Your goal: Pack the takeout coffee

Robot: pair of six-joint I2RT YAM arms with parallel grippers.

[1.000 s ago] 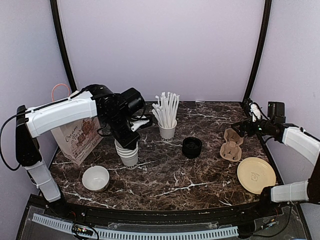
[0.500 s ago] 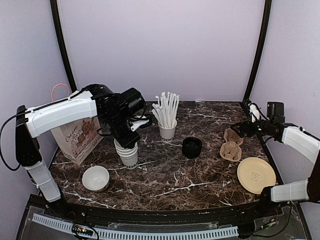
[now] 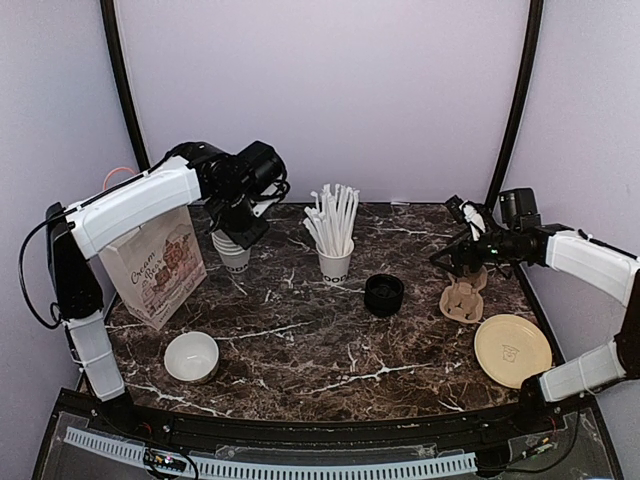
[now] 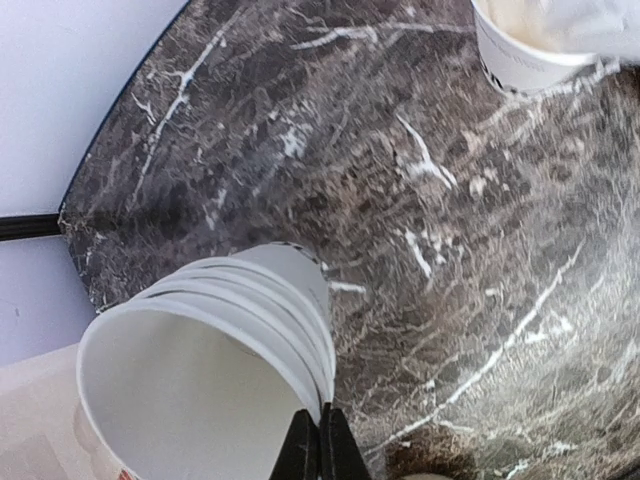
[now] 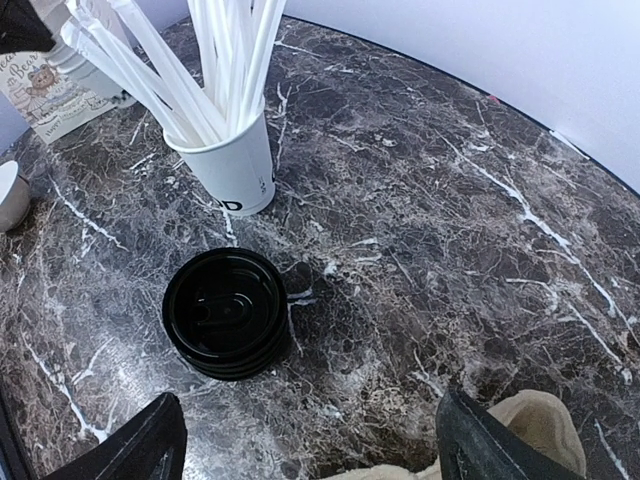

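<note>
Left gripper [image 4: 320, 445]: my fingers are pressed together on the rim of the top cup, one inside the wall and one outside. That pinch carries the whole stack of cups [image 4: 200, 370], which hangs tilted from it, open mouth toward my wrist camera. The cups are nested and bare, with no lids on any of them. The stack sits at the back left of the table [image 3: 330, 350], just beside the paper bag [image 3: 155, 265]. I cannot tell whether its base is clear of the marble.

Right gripper [image 5: 305, 415]: my fingers [image 5: 150, 445] stand wide apart and hold nothing. They hover over the cardboard cup carrier [image 3: 460, 300], presumably to steady or take it.

The black lids [image 5: 227, 312] lie in one pile at mid-table, near the cup of straws [image 5: 232, 165] and well apart from the stack.

Judgement: packing is at an early stage – no single cup is separated, lidded or seated in the carrier. A rim pinch on nested cups is a weak hold – the lower ones may slip off if the tilt grows.
</note>
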